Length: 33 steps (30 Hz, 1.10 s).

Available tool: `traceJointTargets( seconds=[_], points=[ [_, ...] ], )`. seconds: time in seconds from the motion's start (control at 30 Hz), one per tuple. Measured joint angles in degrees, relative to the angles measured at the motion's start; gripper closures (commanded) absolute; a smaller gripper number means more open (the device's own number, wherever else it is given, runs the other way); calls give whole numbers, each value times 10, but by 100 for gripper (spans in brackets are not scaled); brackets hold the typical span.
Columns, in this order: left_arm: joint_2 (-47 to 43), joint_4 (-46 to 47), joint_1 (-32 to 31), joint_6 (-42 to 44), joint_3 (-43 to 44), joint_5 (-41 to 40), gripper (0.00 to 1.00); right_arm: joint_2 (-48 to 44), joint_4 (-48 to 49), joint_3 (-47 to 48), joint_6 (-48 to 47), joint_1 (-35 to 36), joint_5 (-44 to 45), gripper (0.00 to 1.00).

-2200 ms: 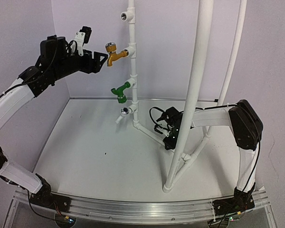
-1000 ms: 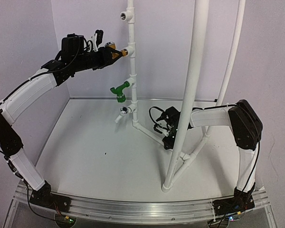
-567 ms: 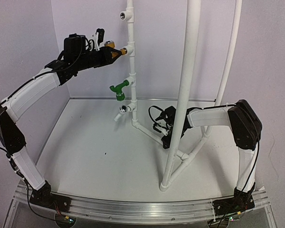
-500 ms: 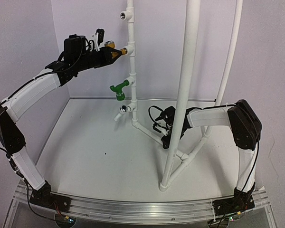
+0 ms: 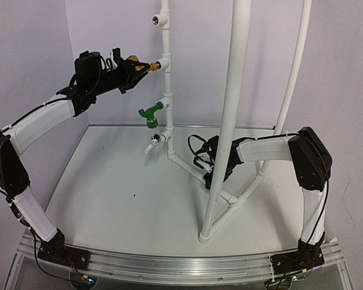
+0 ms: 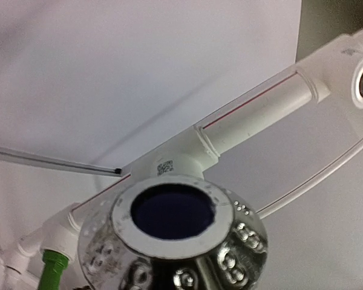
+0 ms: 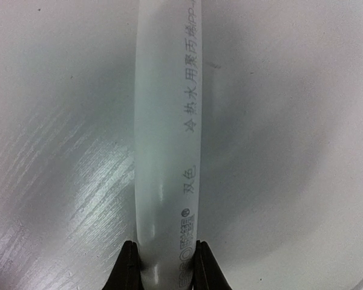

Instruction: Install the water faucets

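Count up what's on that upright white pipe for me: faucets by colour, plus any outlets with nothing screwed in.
brass-gold faucet: 1
green faucet: 1
white faucet: 1
empty tee outlets: 1, the upper
Total: 4

A white pipe frame [image 5: 167, 84] stands on the surface [image 5: 109, 199] — tall pipes [image 5: 224, 121] leaning, an open tee [image 5: 162, 21] on its riser.
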Motion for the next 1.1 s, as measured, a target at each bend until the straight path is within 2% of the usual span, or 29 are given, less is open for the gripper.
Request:
traceJointTargets(
  seconds=[0.17, 0.33, 0.53, 0.93, 1.1],
  points=[
    [0, 39, 8, -171, -23, 13, 100, 2, 0, 4, 0, 0, 1, 100],
    [1, 83, 9, -265, -44, 14, 100, 4, -1, 6, 0, 0, 2, 100],
    [1, 57, 2, -258, -30, -10, 100, 6, -1, 10, 0, 0, 3, 100],
    [0, 21, -57, -209, -14, -158, 100, 12, -2, 17, 11, 8, 26, 100],
    [0, -5, -71, -173, 1, -192, 100, 13, -1, 17, 13, 13, 41, 100]
  ],
)
